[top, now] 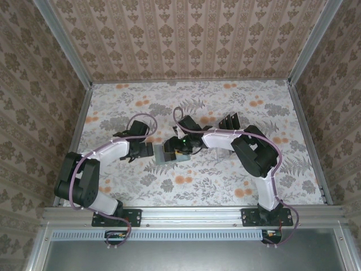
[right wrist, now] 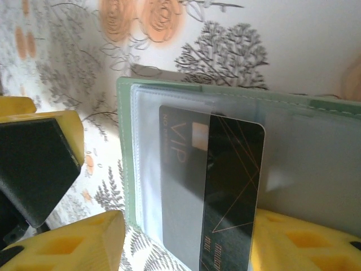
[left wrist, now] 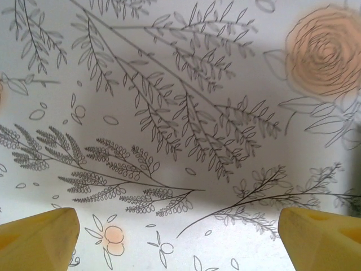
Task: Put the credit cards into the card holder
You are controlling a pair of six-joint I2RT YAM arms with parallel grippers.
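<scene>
The sage-green card holder (right wrist: 125, 169) lies open on the floral table, its clear sleeves facing up, and it also shows in the top view (top: 163, 155). One black credit card (right wrist: 231, 186) with gold lines is pushed partway into a sleeve; its left half sits under the plastic. My right gripper (right wrist: 192, 234) is open, its yellow fingers (right wrist: 73, 245) on either side of the card's near end. My left gripper (left wrist: 177, 228) hovers open over bare tablecloth, just left of the holder (top: 145, 150). More dark cards stand in a rack (top: 228, 120).
A yellow and black finger of the left gripper (right wrist: 39, 158) stands close to the holder's left edge. The patterned walls (top: 186, 39) and metal frame (top: 192, 214) close in the table. The rack stands behind the right arm (top: 254, 149).
</scene>
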